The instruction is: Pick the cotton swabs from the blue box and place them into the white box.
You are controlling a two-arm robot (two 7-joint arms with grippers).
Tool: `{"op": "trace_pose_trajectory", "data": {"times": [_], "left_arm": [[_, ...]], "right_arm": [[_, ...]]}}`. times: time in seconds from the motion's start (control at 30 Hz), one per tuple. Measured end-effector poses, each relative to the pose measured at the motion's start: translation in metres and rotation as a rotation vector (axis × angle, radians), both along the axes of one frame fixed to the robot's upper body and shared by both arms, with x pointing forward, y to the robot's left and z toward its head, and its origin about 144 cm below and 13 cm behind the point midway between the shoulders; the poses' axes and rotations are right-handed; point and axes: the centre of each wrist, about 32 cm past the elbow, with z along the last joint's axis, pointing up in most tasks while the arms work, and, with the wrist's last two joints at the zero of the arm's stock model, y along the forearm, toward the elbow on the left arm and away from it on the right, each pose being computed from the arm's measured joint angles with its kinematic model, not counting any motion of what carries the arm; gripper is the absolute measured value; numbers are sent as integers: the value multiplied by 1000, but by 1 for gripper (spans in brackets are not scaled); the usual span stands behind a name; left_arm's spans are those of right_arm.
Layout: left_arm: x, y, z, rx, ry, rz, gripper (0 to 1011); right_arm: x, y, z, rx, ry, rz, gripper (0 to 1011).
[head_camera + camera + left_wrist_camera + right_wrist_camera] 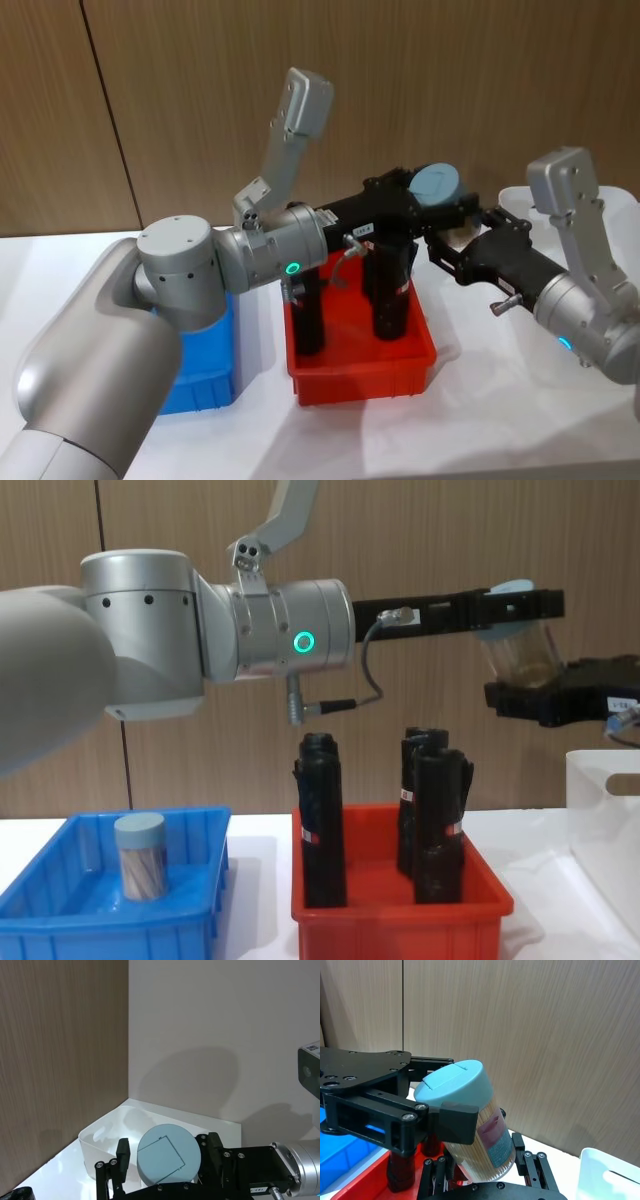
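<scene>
Blue box (60, 920), one jar (140, 855) — another (490, 1135) pinched by right hand, left hand (482, 1172) seemingly spread.

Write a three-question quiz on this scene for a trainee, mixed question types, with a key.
1. Multiple choice: what stands in the red bin? A) black rolls B) cotton swab jars C) nothing
2. True or false: one cotton swab jar stands upright in the blue box.
3. Fill in: the right gripper grips the raised jar below its pale blue ____.
Key: 1 A; 2 true; 3 lid.
</scene>
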Motion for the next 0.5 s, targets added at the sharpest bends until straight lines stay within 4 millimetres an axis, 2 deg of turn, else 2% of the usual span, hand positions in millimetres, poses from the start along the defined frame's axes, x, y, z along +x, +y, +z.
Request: {"op": "trace_pose_trajectory", "data": {"times": [0.1,0.5], "left_arm": [[0,0,0,0,0,0,1004],[0,0,0,-1,-1,0,1004]], "right_arm": [[0,0,0,0,0,1,673],[0,0,1,3,-2,5,674]]}}
